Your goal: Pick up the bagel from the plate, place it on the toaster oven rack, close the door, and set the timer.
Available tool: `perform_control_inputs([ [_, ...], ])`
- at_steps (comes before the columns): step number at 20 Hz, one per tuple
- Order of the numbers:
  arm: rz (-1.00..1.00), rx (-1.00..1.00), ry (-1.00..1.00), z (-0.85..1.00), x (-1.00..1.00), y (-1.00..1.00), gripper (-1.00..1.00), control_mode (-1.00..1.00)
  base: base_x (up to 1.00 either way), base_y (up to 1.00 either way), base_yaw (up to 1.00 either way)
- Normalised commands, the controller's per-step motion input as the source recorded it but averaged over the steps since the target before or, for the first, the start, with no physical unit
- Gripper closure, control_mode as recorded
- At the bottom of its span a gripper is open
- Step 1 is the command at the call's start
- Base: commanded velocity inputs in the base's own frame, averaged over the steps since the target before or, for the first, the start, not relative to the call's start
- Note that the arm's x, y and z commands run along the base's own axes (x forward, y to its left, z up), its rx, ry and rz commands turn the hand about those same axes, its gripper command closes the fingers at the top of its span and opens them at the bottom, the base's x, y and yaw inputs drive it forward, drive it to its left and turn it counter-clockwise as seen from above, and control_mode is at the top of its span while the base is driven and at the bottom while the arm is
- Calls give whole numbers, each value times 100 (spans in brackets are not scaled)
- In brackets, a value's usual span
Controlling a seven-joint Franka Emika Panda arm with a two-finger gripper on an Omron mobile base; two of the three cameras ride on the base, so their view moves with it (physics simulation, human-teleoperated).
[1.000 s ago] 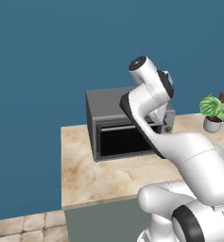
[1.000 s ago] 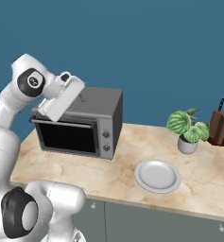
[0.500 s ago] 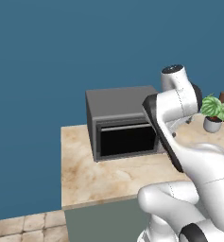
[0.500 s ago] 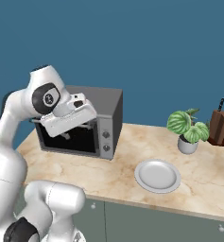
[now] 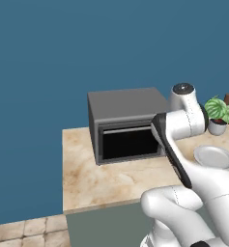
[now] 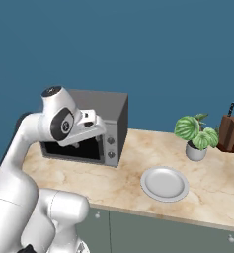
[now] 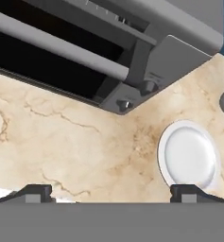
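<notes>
Swung right from toaster oven (image 6: 103, 126) | gripper (image 7: 111, 191) spread wide, holding nothing | plate (image 7: 189, 155) just beyond right fingertip

Below my gripper (image 7: 111, 191) runs a beige marble counter (image 6: 123, 180). On it 4 things stand: the toaster oven (image 6: 106, 123) ahead of my fingers, the plate (image 7: 188, 156) off to my right, and beyond it a potted plant (image 6: 195, 136) and a knife block (image 6: 229, 131).
</notes>
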Motion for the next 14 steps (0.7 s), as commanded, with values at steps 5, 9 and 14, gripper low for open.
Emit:
perform_control_inputs([
  [5,-7,5,-13,-52,29,0,-100,-100,0,0,0],
  [9,-10,10,-4,-52,33,0,-100,-100,0,0,0],
  [14,-11,10,-1,-40,33,0,-100,-100,0,0,0],
])
